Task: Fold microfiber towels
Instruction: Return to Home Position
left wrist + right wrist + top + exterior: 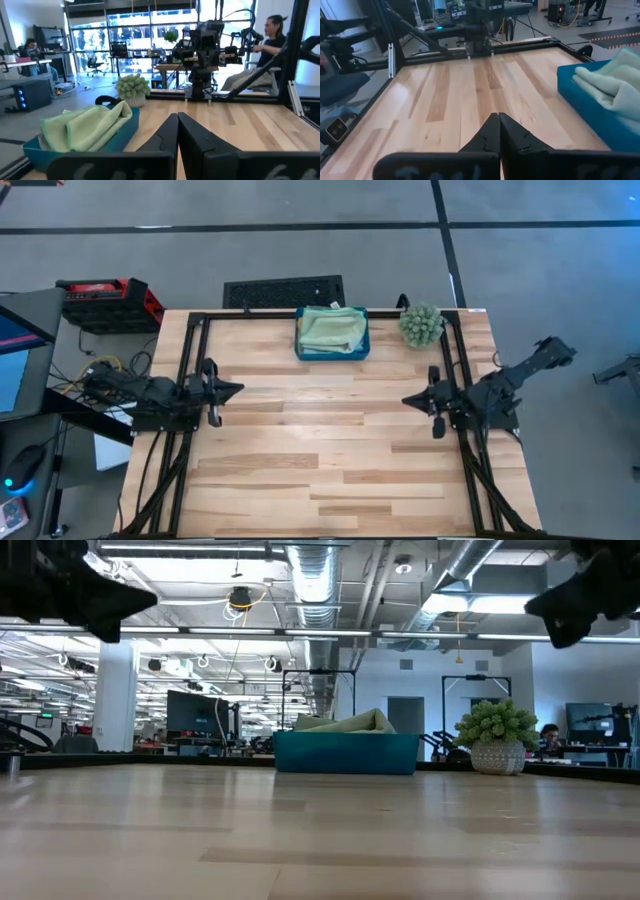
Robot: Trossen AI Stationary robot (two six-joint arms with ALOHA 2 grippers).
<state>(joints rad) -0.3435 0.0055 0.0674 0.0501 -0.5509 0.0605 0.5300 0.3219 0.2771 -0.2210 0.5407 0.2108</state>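
Found the light green microfiber towel (332, 328) folded inside the teal rectangular bin (333, 357), left end effector (238, 388) and right end effector (407, 400) pinched shut, empty, well clear of that bin; judged sole risk a towel edge, piled above the rim, slipping out.

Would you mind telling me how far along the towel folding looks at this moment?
Done: a folded light green towel lies in the teal tray. In hand: nothing; the left end effector and right end effector hover shut at either side of the table. Left: no loose towel shows on it, so probably nothing.
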